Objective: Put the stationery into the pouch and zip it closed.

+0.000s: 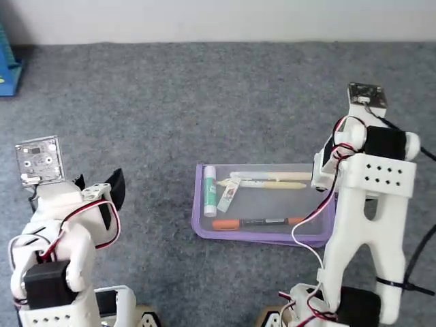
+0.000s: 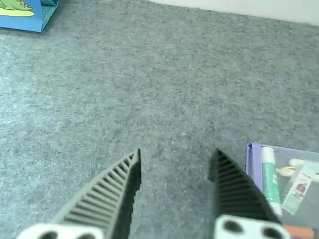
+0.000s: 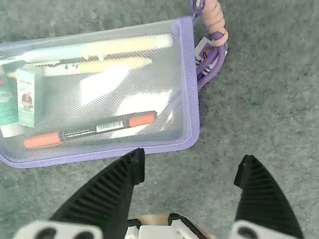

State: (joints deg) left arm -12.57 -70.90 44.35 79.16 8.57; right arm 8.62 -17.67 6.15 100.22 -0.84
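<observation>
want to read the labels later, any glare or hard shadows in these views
Right wrist view: pale glare patches on the clear front of the pouch, next to the orange pen; high view: even light, no hard shadows around the pouch; left wrist view: carpet evenly lit, no glare.

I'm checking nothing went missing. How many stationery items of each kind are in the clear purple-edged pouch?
Pale yellow slim pens: 2
Black marker with orange ends: 1
White glue stick with green label: 1
Small green-and-white packet: 1
Total: 5, all inside the clear purple-edged pouch
</observation>
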